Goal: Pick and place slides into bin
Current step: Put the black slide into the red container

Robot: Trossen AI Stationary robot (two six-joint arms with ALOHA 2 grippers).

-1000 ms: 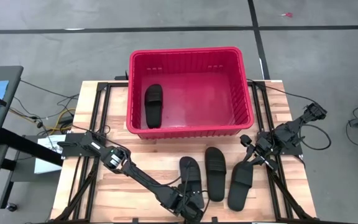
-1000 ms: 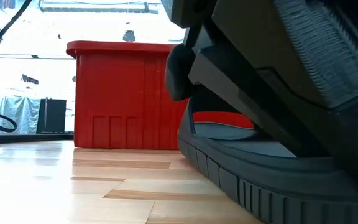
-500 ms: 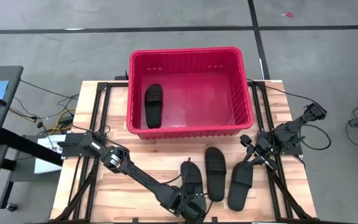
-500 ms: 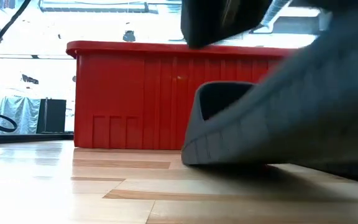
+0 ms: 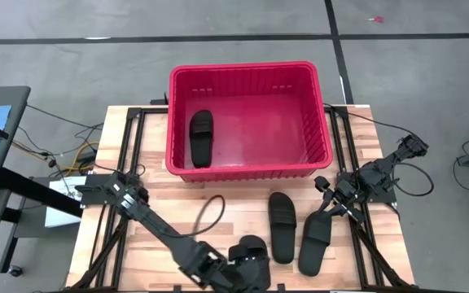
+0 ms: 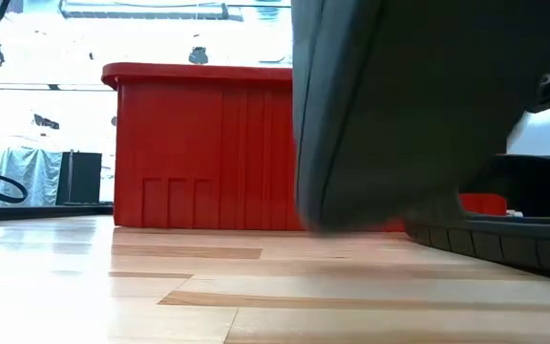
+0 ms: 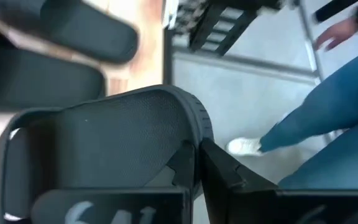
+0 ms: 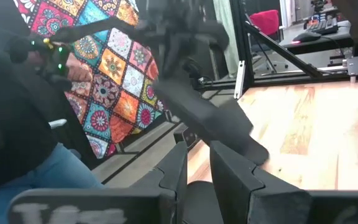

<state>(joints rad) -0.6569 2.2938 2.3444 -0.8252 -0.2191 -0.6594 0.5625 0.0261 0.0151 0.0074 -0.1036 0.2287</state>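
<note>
From above, the red bin [image 5: 248, 114] sits at the far side of the wooden worktop [image 5: 194, 203]. One black slide [image 5: 200, 138] lies flat on the bin floor, close to its left wall. Two more slides lie on the worktop in front of the bin: the middle slide [image 5: 281, 226], and the right slide [image 5: 315, 242] just beside it. The left claw [image 5: 238, 273] is at the near edge of the worktop. It is closed on the fourth slide [image 5: 251, 254] and holds it up. The right claw [image 5: 330, 208] waits at the top end of the right slide; its fingers are slightly open.

From the low camera, the held slide [image 6: 409, 105] fills the right half of the picture and hangs above the wood. The bin [image 6: 199, 148] stands behind it.

From the left wrist, the claw fingers [image 7: 219, 171] pinch the rim of the held slide [image 7: 104, 149]. A person's leg in blue [image 7: 319, 118] and a white shoe [image 7: 246, 145] show on the floor beyond.

From the right wrist, a slide [image 8: 207, 118] shows just past the dark fingers [image 8: 232, 171], and a bright patterned cloth [image 8: 114, 87] hangs behind.
</note>
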